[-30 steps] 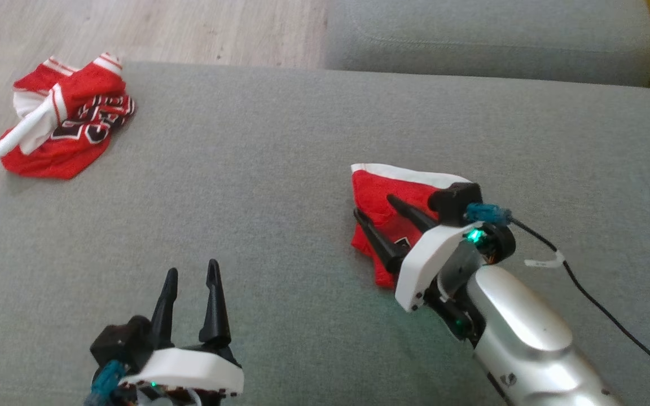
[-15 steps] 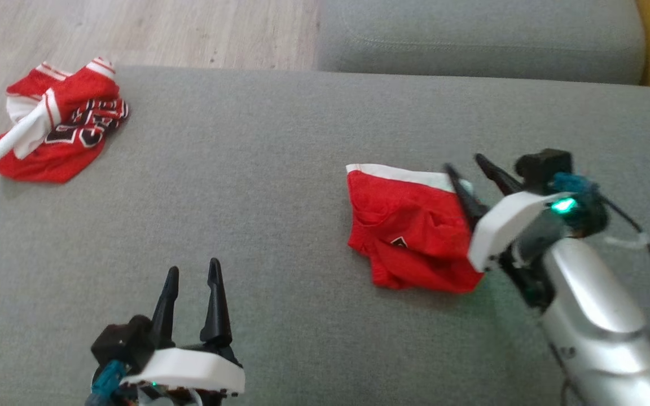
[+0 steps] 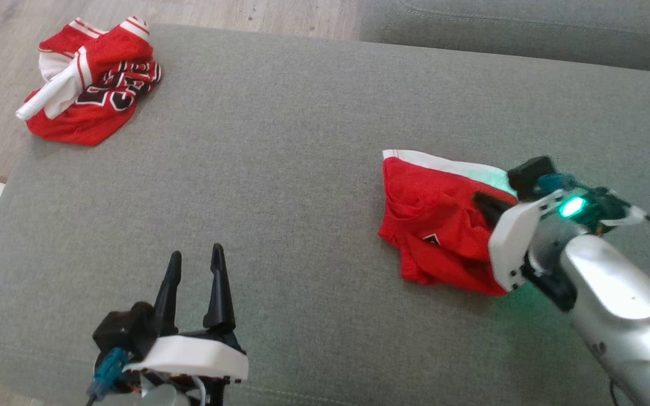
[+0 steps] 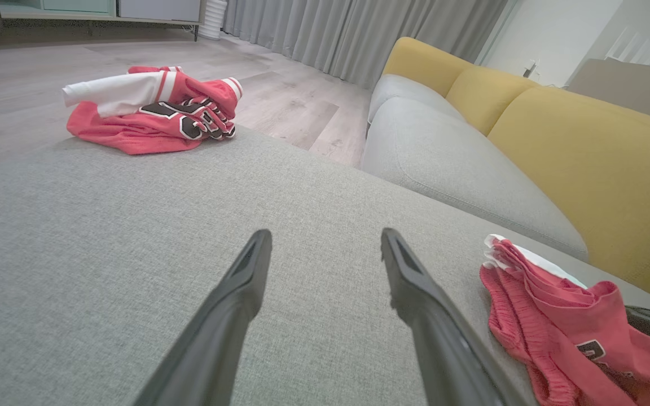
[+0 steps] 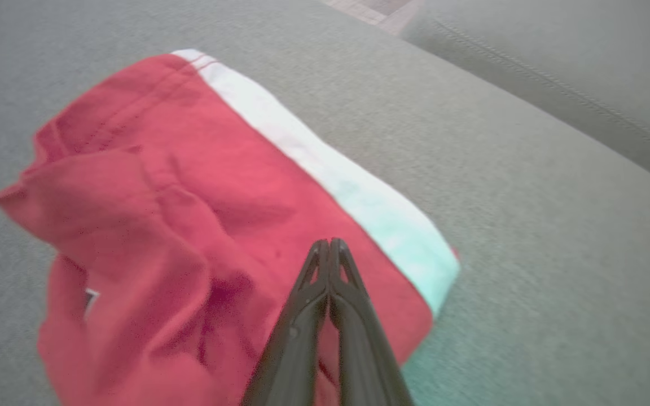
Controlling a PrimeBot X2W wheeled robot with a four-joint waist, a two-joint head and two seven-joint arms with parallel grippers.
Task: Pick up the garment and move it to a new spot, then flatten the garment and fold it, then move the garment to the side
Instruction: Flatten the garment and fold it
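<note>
**Head view first: right pincer pressed together over the folded shorts**

Head view. The grey cushion (image 3: 280,169) is my reference. The red shorts (image 3: 438,225) lie on its right half, bunched into a compact, roughly folded packet with a white band along the far edge. My right gripper (image 3: 482,202) reaches in from the cushion's right side, its dark fingers over the packet's right end. The left gripper (image 3: 195,252) hovers at the cushion's near edge with its fingers spread and nothing between them. A crumpled jersey (image 3: 91,84) sits on the far left corner, well apart from the shorts.

Left wrist view. Between the parted fingers I see bare grey fabric. The shorts lie off towards the cushion's right, not touched by this arm.

Right wrist view. The two fingers meet at their tips over the red cloth, near the white band (image 5: 325,169). I see no fold caught between them, though the blur keeps me from ruling out a thin pinch.

My reading: the folding is still under way, and I've just closed on the packet's right end to fold it over to the left. Next I need a sure hold. That means keeping the fingers shut while they carry the right end's cloth leftward over the packet.
</note>
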